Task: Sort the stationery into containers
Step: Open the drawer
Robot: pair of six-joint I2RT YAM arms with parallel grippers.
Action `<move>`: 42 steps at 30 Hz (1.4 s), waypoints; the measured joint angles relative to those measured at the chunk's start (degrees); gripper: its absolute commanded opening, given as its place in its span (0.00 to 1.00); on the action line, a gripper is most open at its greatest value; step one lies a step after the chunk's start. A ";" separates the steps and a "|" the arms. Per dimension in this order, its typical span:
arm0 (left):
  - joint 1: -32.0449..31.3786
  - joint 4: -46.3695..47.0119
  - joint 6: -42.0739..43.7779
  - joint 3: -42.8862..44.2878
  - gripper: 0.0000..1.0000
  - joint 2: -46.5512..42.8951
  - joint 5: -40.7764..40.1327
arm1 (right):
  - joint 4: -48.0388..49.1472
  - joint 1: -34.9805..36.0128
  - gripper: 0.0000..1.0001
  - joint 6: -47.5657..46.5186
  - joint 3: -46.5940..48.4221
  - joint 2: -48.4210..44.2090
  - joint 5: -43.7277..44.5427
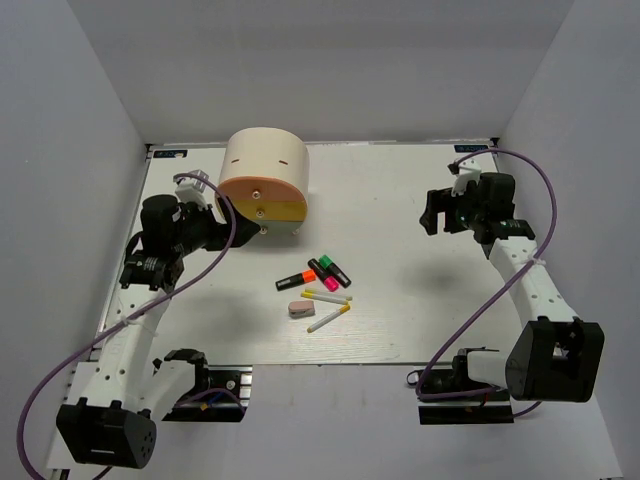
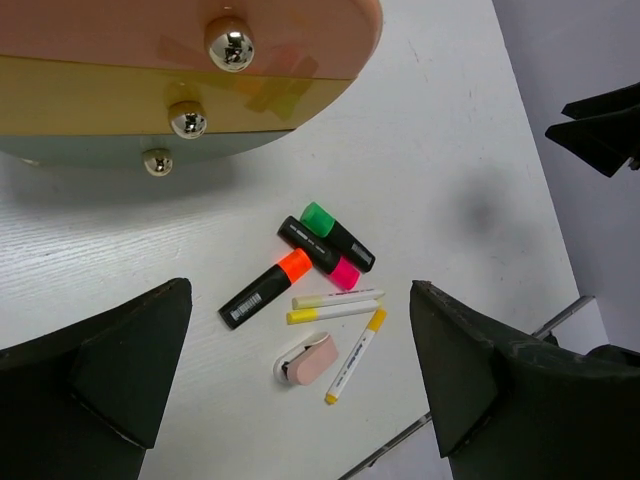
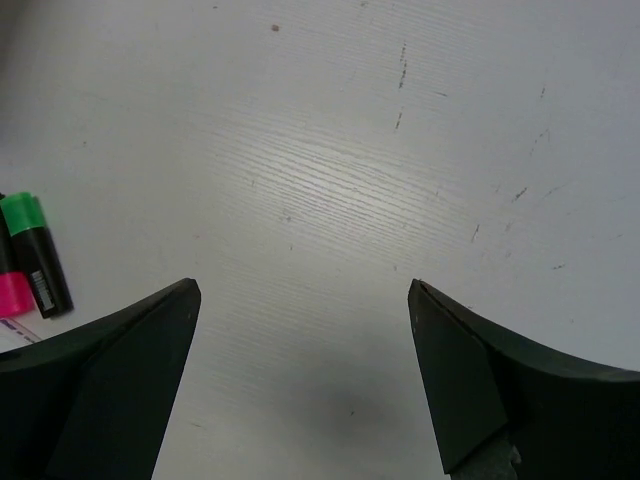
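Three stubby highlighters (image 2: 322, 254), three thin pens (image 2: 337, 298) and one stapler (image 2: 308, 360) lie bunched on the table (image 1: 400, 200), just in front of the chest (image 1: 265, 180) with its three knobs (image 2: 230, 44). The left gripper (image 2: 300, 290) hangs beside the chest with jaws wide apart and empty. The right gripper (image 3: 302, 287), well away from the chest, gapes empty too.

The white table (image 1: 420, 290) carries a cream chest (image 1: 262, 160), three highlighters (image 1: 296, 281), three pens (image 1: 328, 296) and a stapler (image 1: 301, 309).

Small print marks the orange highlighter (image 2: 265, 290) and one white pen (image 2: 352, 362); none is legible.
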 measured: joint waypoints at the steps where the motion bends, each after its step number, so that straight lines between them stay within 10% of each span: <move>1: 0.00 0.02 0.13 0.00 0.99 0.57 0.02 | -0.20 0.00 0.90 -0.15 0.09 0.17 -0.35; 16: -2.71 -0.13 1.77 4.79 0.99 9.03 -1.14 | -10.73 0.00 0.90 -15.21 4.87 3.50 -6.82; 24: -7.61 -0.46 2.08 7.39 0.75 14.53 -4.42 | -14.23 0.00 0.88 -19.28 5.95 3.50 -7.30; 26: -9.03 -0.83 2.10 8.44 0.64 16.00 -5.62 | -14.64 0.00 0.69 -19.74 5.97 3.50 -8.13; 27: -9.70 -1.27 2.01 8.98 0.60 16.57 -6.32 | -14.93 0.00 0.37 -19.96 5.97 3.50 -8.63; 29: -10.97 -1.73 2.32 10.10 0.49 17.51 -8.00 | -15.30 0.00 0.23 -19.65 5.97 3.50 -9.92; 33: -13.14 -3.06 2.75 12.00 0.58 18.10 -11.78 | -15.72 0.00 0.62 -17.90 6.01 3.50 -12.20; 42: -16.74 -3.39 2.54 13.05 0.76 19.78 -18.67 | -16.31 0.00 0.66 -15.19 8.00 4.35 -15.80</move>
